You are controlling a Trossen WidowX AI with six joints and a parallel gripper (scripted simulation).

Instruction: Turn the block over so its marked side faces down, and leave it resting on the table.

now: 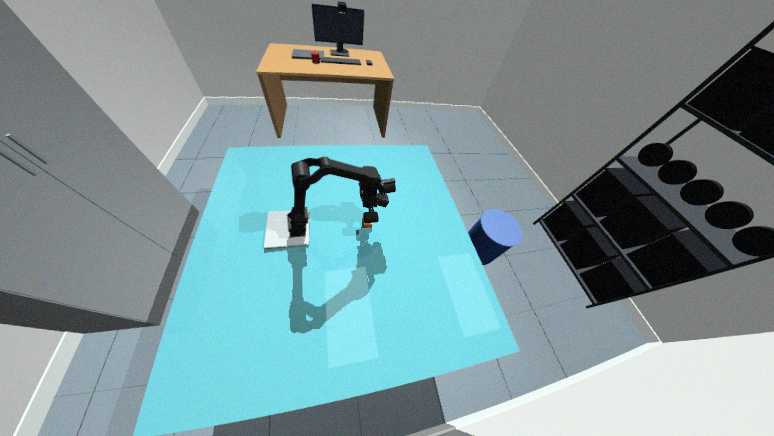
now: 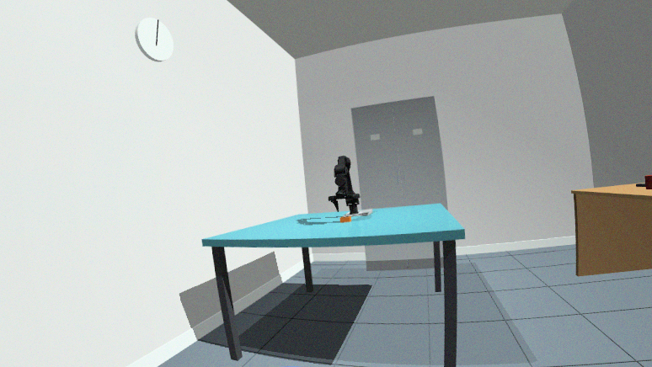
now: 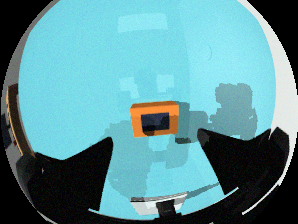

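Note:
An orange block [image 1: 367,224] [image 2: 345,219] [image 3: 155,110] lies flat on the turquoise table [image 1: 232,352] [image 2: 406,223] [image 3: 70,80]. In the wrist view its upper face shows a dark rectangular mark [image 3: 156,121], so the marked side faces up. My gripper [image 1: 370,219] [image 2: 345,210] [image 3: 156,137] points down above the block, open, with nothing between its fingers. In the wrist view the block sits between and slightly beyond the two black fingertips. In the top view the gripper partly hides the block.
The arm stands on a white base plate [image 1: 276,232] [image 3: 144,206] behind the block. A blue cylinder [image 1: 501,230] stands beyond the table's right edge in the top view. A wooden desk [image 1: 330,67] and a black shelf rack stand away from the table.

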